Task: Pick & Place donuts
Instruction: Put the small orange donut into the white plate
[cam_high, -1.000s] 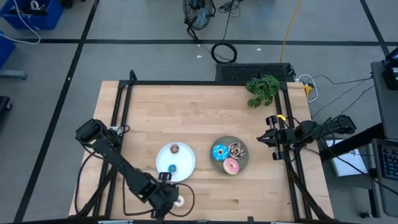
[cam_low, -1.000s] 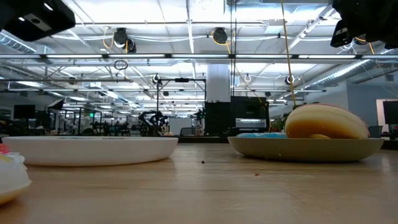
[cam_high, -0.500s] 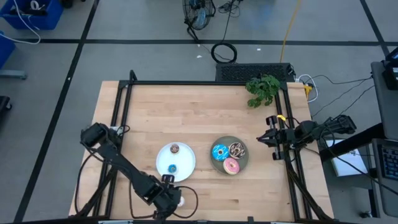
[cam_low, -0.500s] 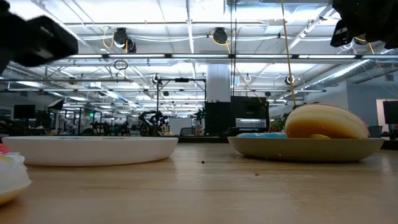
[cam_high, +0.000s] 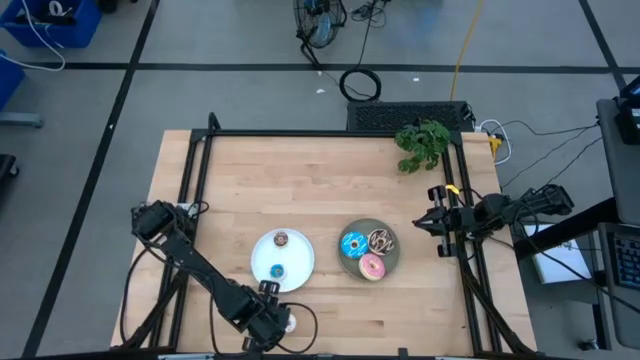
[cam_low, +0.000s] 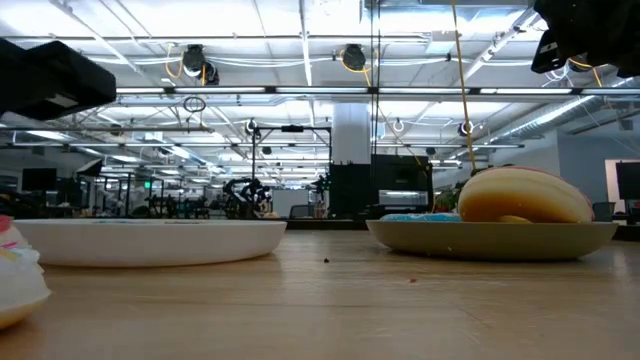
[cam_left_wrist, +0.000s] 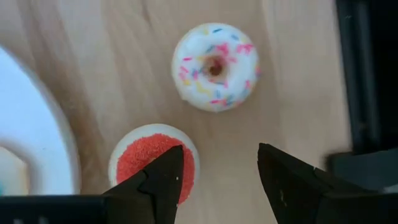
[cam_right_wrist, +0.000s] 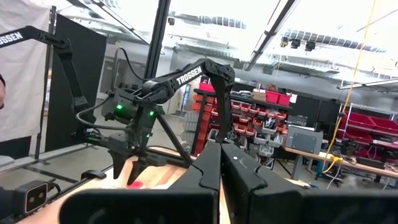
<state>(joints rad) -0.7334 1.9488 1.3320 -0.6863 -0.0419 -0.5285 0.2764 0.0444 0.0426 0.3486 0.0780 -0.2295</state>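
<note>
The wooden table (cam_high: 300, 190) spreads below me, with my left arm stretched to its near edge and my right arm parked at the right edge, its right gripper (cam_high: 428, 222) pressed shut and holding nothing. Near the middle sit the white plate (cam_high: 262, 255), carrying a tiny brown donut (cam_high: 281, 239) and a tiny blue donut (cam_high: 277, 270), and just beside it the grey plate (cam_high: 392, 252) with the larger blue donut (cam_high: 352, 243), the dark sprinkled donut (cam_high: 380, 239) and the pink donut (cam_high: 371, 266). My left gripper (cam_left_wrist: 217, 168) hangs half open and empty over bare wood beside the white plate, with the red donut (cam_left_wrist: 149, 158) at one finger and the white sprinkled donut (cam_left_wrist: 214, 66) lying just beyond.
</note>
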